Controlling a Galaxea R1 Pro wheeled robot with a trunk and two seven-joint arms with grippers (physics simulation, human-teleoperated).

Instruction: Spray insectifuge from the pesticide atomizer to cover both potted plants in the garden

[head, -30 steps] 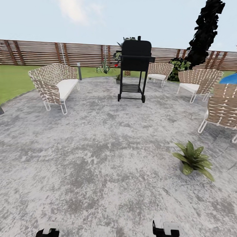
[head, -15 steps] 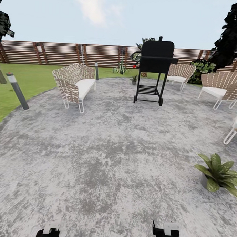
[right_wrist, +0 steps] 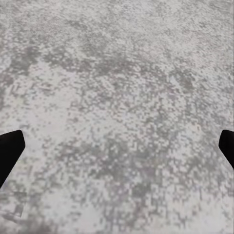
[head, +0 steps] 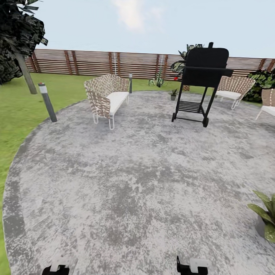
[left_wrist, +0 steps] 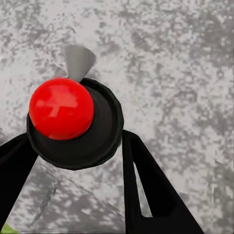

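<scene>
Left gripper [left_wrist: 73, 146]: black fingers [left_wrist: 151, 190] are clamping the slim dark red-topped pesticide atomizer [left_wrist: 73, 124], seen end-on above the mottled grey stone patio [head: 123, 185]. Right gripper [right_wrist: 117, 146]: fingers are standing spread wide, grasping nothing. Speckled green-leaved potted plant [head: 268, 217] is sitting at the patio's right edge. Black wheeled barbecue grill [head: 202, 80] and woven wicker sofa [head: 107, 96] are standing beyond.

I see the patio [head: 143, 185] as rough, mottled grey stone, matt. The far fence [head: 96, 63] looks like slatted brown wood. The chairs [head: 105, 97] read as woven wicker with white cloth cushions. The grill [head: 202, 78] is matt black; the atomizer's red top [left_wrist: 61, 108] shines glossy, smooth.
</scene>
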